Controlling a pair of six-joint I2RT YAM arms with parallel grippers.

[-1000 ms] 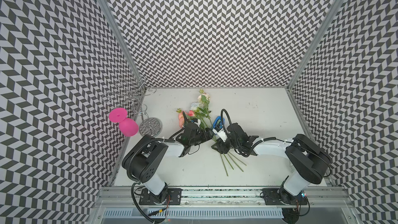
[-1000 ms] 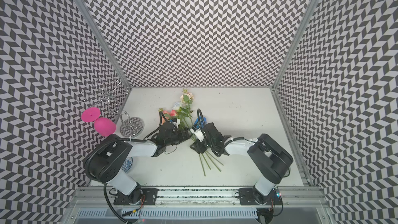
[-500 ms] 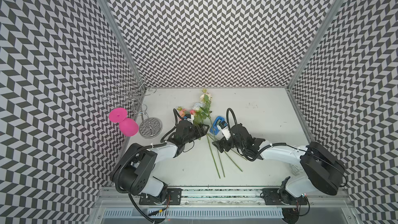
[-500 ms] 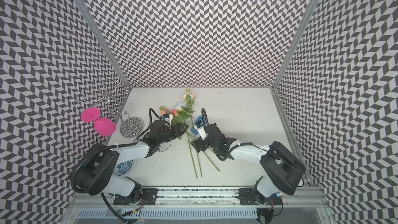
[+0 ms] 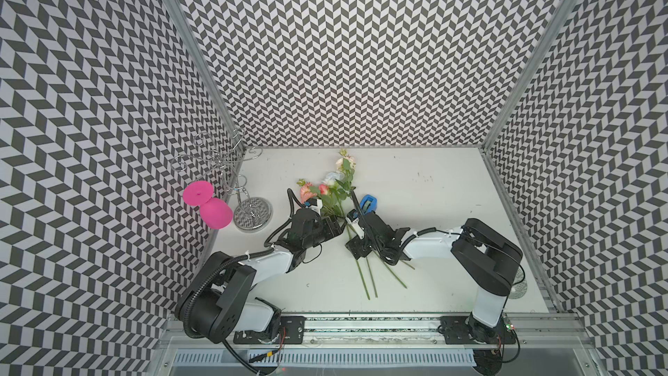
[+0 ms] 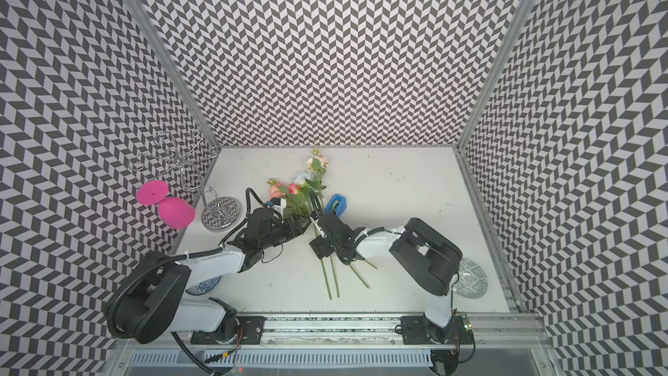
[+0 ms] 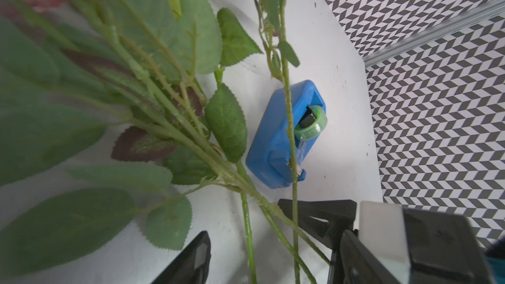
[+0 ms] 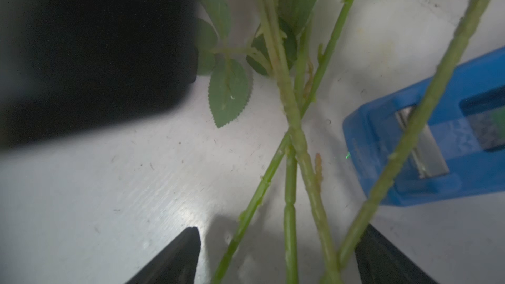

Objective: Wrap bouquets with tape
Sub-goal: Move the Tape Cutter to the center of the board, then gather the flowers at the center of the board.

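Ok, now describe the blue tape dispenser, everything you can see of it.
The tape dispenser is a small rounded wedge of glossy blue plastic, standing upright on the white table. A pale green roll with a dark core sits in its top slot; clear tape runs down to a metal cutter at the low end. It sits beside the flower stems; one stem crosses over it in both wrist views, contact unclear. Nothing grips it.

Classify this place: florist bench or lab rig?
Likely a lab robot cell: chevron-patterned walls box in a white table, and two robot arms mount on an aluminium rail.
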